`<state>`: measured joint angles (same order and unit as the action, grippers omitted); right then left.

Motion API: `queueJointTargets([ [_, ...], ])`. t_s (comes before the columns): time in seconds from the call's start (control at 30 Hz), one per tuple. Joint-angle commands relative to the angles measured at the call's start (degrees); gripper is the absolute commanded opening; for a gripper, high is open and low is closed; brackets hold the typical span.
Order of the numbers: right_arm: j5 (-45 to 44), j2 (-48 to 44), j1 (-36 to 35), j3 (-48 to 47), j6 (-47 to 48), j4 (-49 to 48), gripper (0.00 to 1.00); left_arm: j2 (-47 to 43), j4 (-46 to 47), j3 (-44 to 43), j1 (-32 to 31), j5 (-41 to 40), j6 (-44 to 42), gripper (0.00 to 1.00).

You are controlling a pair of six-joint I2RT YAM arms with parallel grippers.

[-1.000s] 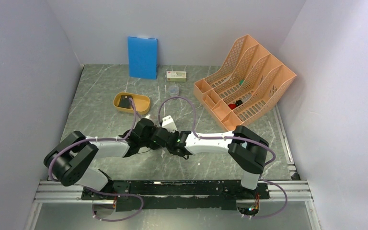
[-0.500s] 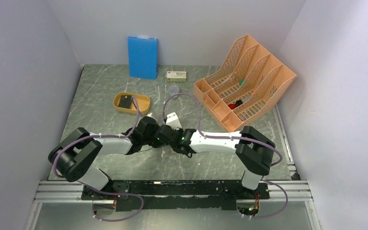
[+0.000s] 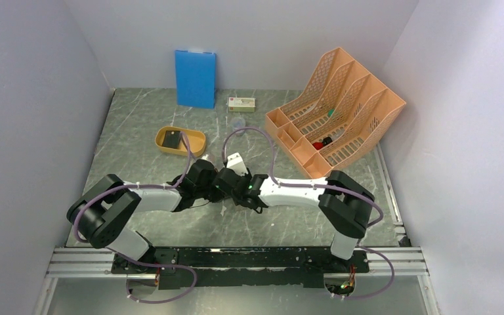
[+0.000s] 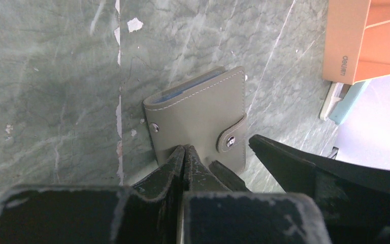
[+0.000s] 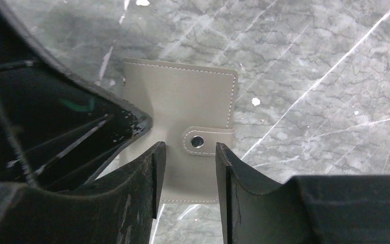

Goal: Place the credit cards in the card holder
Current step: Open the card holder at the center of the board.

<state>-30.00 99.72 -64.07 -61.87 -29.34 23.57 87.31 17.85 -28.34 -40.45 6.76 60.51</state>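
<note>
Touching the holder's edge with our shut left gripper, we hold our right gripper half open, empty, astride its tab.

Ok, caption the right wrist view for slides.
Open right end effector over the snap tab of the closed card holder.

Near edge of the card holder behind the jaws; overhead, all under the arms.

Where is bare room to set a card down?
Bare table lies between the blue board, the yellow tray and the left wall, and along the front edge between the arms. The centre is crowded: left gripper and right gripper meet at the card holder.
</note>
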Motion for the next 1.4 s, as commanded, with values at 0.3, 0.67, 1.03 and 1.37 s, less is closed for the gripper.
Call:
queueJointTargets([
  [0.3, -1.72, 4.10, 1.94, -2.16, 1.83, 1.75, 0.39, 2.52, -6.87, 2.07, 0.19, -3.69, -1.45, 0.05],
  [0.67, -5.09, 3.83, 1.99, -1.59, 1.70, 3.99, 0.23, 2.78, -7.33, 2.49, 0.24, -4.51, -1.01, 0.05],
  [1.03, -5.59, 2.88, 2.00, -1.06, 1.11, 4.70, 0.00, 3.46, -7.12, 2.65, 0.19, -4.66, -0.57, 0.05],
  [1.37, -3.21, -1.95, 5.05, 1.19, -2.63, 5.37, 0.00, 3.68, -7.65, 2.33, 0.19, -4.88, -0.79, 0.05],
])
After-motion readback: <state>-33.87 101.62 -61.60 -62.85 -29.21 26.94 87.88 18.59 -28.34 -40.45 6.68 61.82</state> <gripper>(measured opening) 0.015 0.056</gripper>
